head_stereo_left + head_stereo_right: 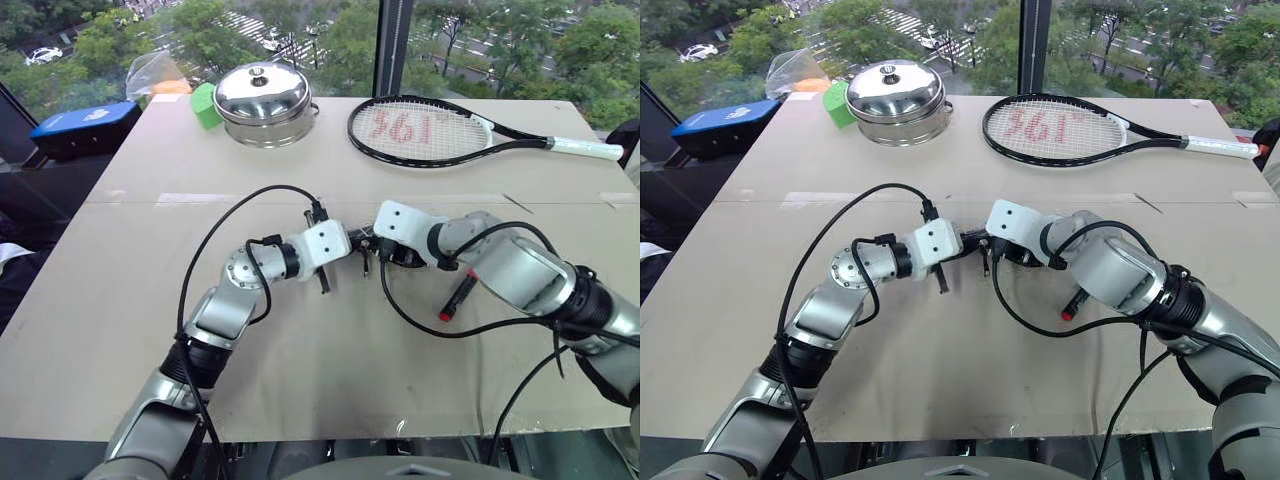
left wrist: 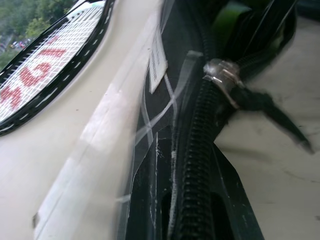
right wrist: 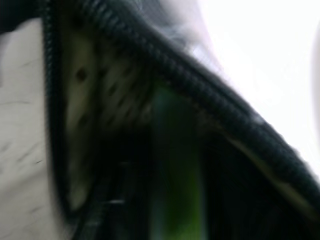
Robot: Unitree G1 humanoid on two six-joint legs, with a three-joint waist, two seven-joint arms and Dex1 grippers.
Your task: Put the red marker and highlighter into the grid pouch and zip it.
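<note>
One red marker (image 1: 456,297) lay nearest on the table (image 1: 120,300), partly under the right forearm, its long axis running from the red cap at the near end up and away to the right. One grid pouch (image 2: 165,165) sat just beyond it at mid-table, between the two tools, mostly hidden by them in the head views. In the left wrist view its zipper ran along the pouch's length, with the metal slider (image 2: 220,75) and black pull cord (image 2: 270,112) partway along and the mouth beyond still open. The left tool (image 1: 352,243) was closed on the pouch's edge. In the right wrist view one green shape, seemingly the highlighter (image 3: 175,165), showed inside the open mouth; how wide the right tool stood could not be told.

Farther back stood one lidded steel pot (image 1: 264,102), one green block (image 1: 206,105) touching its left side, and one tennis racket (image 1: 440,132) lying with its white handle pointing right. The table was covered in pale cardboard-like sheets with taped seams. Behind it, windows looked down on trees and a street.
</note>
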